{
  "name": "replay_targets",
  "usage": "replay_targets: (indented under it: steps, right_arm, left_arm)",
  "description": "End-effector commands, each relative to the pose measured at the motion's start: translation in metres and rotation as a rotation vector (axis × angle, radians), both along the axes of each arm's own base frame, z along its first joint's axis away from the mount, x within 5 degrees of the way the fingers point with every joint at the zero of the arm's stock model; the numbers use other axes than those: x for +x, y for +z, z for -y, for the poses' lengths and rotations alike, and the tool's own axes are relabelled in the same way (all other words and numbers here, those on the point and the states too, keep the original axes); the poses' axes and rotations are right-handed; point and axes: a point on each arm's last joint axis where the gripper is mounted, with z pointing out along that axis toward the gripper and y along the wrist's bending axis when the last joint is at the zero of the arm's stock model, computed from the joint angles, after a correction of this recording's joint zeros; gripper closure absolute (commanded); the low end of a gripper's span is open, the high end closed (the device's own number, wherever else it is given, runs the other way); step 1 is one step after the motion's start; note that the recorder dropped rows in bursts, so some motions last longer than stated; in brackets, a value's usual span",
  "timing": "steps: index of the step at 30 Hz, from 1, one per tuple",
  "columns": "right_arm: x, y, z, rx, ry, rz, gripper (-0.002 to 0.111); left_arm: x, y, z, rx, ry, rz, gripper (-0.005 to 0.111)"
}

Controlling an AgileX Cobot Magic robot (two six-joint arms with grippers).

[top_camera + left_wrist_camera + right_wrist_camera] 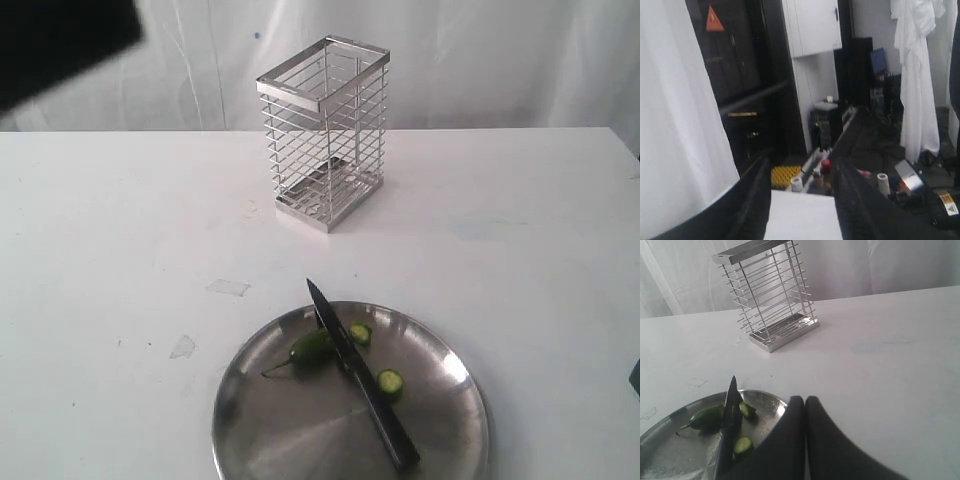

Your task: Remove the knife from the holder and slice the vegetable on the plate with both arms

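Note:
The steel plate [300, 440] sits at the table's front centre. On it lies the black knife [360, 375], its tip over the plate's far rim. The green chili [308, 348] with its stem lies left of the blade, and two cut slices [390, 382] lie right of it. The empty wire holder [325, 135] stands behind. In the right wrist view the knife [727, 430], chili [707, 417] and plate [670, 450] appear beside my right gripper [805, 401], which is shut on nothing, off the plate's edge. My left gripper [801, 170] is open and empty, aimed away from the table.
A small scrap [228, 287] and a smear [182, 347] mark the white table left of the plate. A white curtain hangs behind the table. The left wrist view looks out at room clutter beyond a white surface [802, 217].

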Motion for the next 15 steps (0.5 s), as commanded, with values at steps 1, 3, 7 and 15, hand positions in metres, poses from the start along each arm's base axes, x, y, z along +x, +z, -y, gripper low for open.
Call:
replay_targets:
  steps: [1, 3, 7, 15]
  right_arm:
    - [0.000, 0.000, 0.001, -0.010, -0.008, 0.018, 0.108]
    - [0.000, 0.000, 0.001, -0.010, -0.008, 0.018, 0.108]
    - [0.000, 0.000, 0.001, -0.010, -0.008, 0.018, 0.108]
    - [0.000, 0.000, 0.001, -0.010, -0.008, 0.018, 0.108]
  left_arm:
    - [-0.014, 0.012, -0.023, -0.066, 0.017, 0.070, 0.061]
    - [-0.014, 0.008, -0.026, -0.076, 0.024, 0.042, 0.061]
    - [-0.013, -0.016, -0.028, -0.023, 0.044, -0.002, 0.061]
    - [-0.011, -0.098, -0.052, -0.122, 0.170, -0.135, 0.061]
